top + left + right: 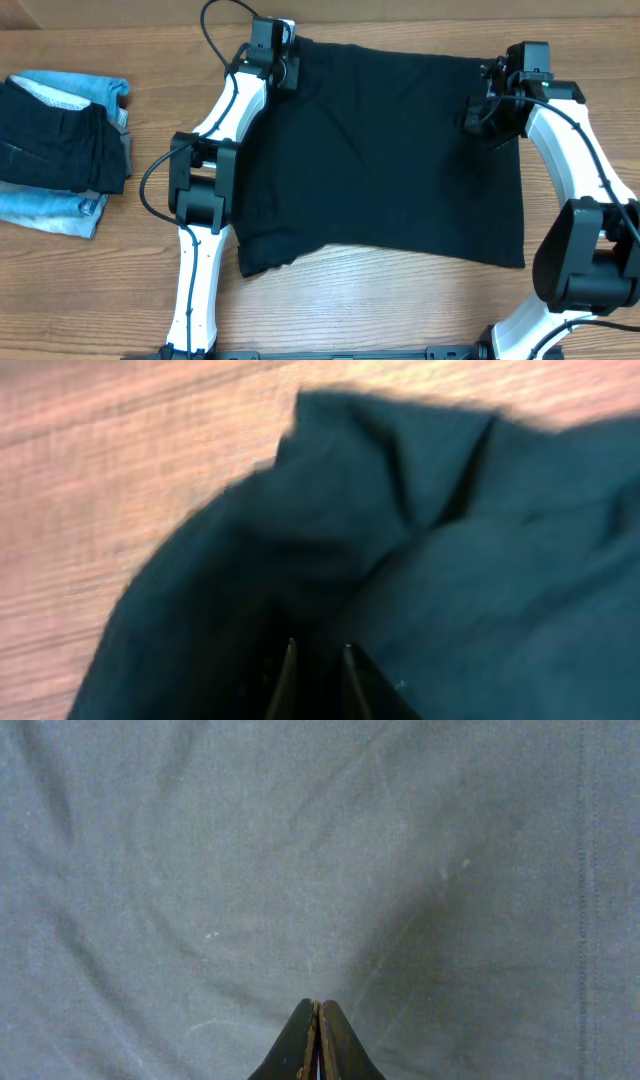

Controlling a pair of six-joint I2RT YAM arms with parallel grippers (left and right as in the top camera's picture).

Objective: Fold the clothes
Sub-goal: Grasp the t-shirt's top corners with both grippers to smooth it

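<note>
Left pincer [318, 682] was nearly shut on the far left corner of the one black T-shirt [390, 150], spread flat on the table [400, 310]; the right pincer [318, 1040] was fully shut near the far right corner, its catch unclear. Grasping for the first fold seemed in hand, and the next move called for adjusting the far left corner. One clothes pile [60, 135] lay well off to the left.

dark folded garment [50, 150], blue denim [50, 212] beneath
</note>
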